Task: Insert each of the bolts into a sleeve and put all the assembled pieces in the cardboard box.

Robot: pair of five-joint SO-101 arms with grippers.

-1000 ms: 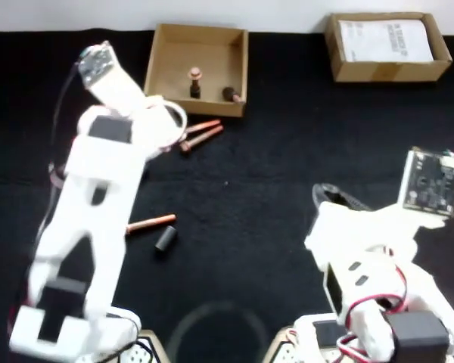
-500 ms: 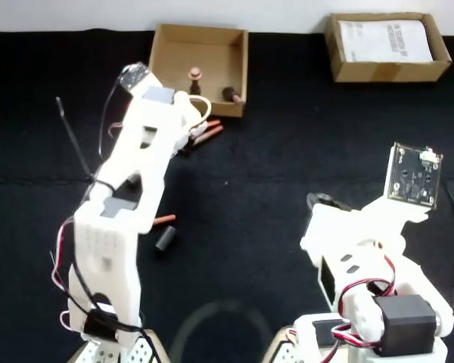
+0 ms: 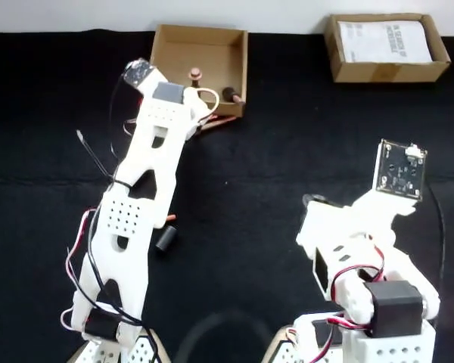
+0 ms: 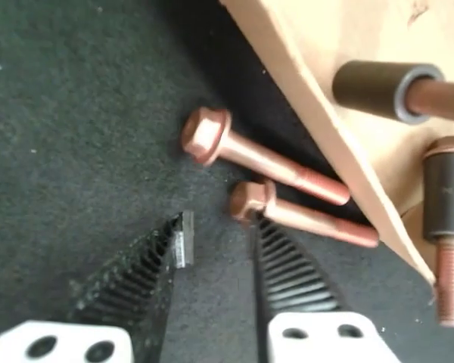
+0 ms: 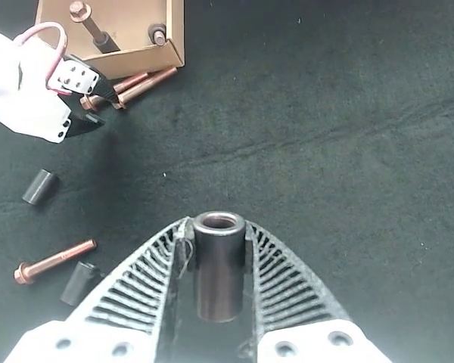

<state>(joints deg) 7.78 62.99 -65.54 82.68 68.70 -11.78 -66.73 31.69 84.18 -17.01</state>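
Left pincer (image 4: pixel 219 227) spread open over the tabletop (image 4: pixel 60 113), one tip just beside a copper bolt (image 4: pixel 310 219) (a second bolt (image 4: pixel 272 162) lies alongside, near the cardboard box (image 4: pixel 348 155)); right pincer (image 5: pixel 218 225) grips a dark sleeve (image 5: pixel 218 272).

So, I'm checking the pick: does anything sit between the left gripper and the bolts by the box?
Nothing visible does. The open left gripper is right at the head of the nearer bolt; the second bolt lies just beyond it, then the box wall.
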